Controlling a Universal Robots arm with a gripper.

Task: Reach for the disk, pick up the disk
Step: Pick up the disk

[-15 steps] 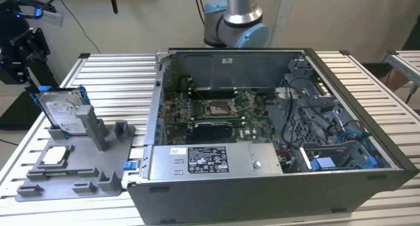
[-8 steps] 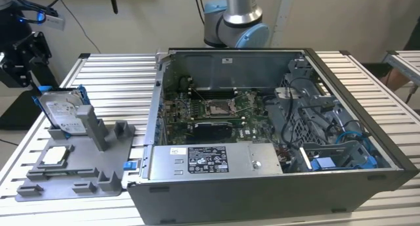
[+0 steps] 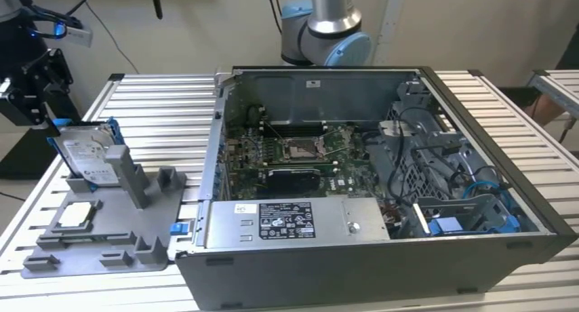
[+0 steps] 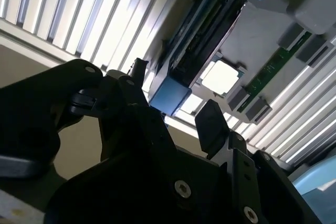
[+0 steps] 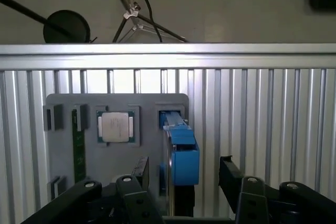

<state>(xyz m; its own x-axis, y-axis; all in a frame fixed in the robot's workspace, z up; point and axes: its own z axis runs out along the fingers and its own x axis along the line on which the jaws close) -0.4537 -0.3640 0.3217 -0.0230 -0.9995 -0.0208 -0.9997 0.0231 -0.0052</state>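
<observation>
The black two-fingered metal gripper [image 5: 185,176] points downward, jaws spread wide apart, one dark finger [image 5: 140,172] on each side of the gap.

The disk [image 3: 88,157] has a smooth silver-grey metal face with a white paper label, and it is edged by a blue plastic bracket [image 5: 184,153] with a slight gloss. The holder [image 3: 113,234] under it is matt grey plastic. The chip [image 5: 116,127] has a dull, pale metal lid. The counter [image 3: 154,95] is bare ribbed aluminium with a satin sheen. The computer case [image 3: 362,275] is dark grey sheet metal with a matt finish. The pincer [image 5: 184,170] is matt black with bright metal screw heads.
</observation>
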